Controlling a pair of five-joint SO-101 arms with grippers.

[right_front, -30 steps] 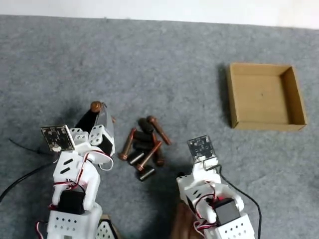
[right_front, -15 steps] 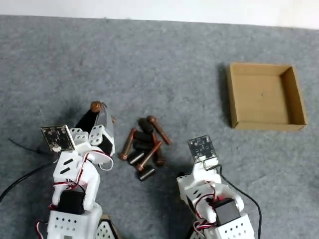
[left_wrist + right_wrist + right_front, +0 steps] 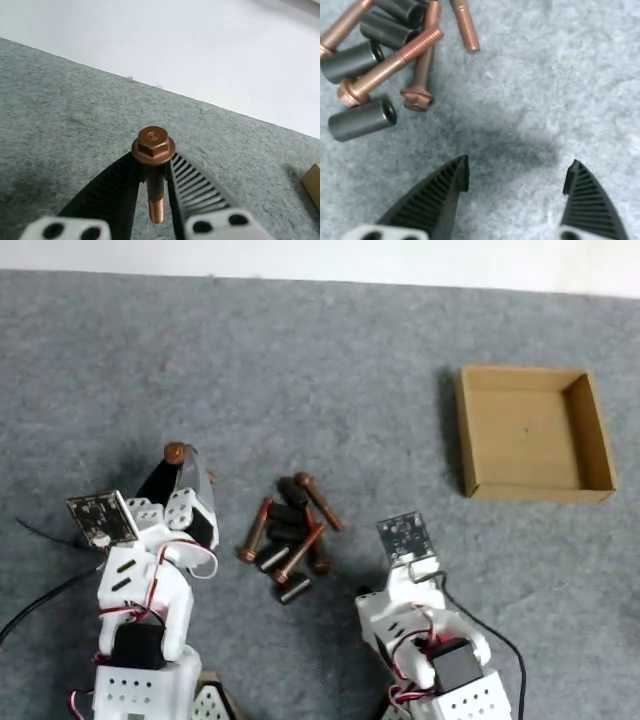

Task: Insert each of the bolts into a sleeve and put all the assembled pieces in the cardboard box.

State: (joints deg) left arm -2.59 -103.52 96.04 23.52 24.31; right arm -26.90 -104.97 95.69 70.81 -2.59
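My left gripper [image 3: 152,167] is shut on a copper bolt [image 3: 154,150], held just under its hex head with the shank pointing down toward the table. From above, that bolt [image 3: 176,452] sits at the tip of the left gripper [image 3: 180,475], left of the pile. The pile [image 3: 288,537] of copper bolts and dark sleeves lies on the grey carpet between the arms. Several dark sleeves [image 3: 363,118] and several bolts [image 3: 390,65] lie ahead of my right gripper [image 3: 516,179], which is open and empty. The cardboard box [image 3: 530,432] stands empty at the far right.
Grey carpet [image 3: 330,370] covers the table. A white wall strip [image 3: 320,258] runs along the far edge. A black cable [image 3: 40,540] trails left of the left arm's base.
The left arm has swung slightly left with the bolt in its grip. A hand seen near the right arm's base one second ago is gone. The right arm is just starting to move.
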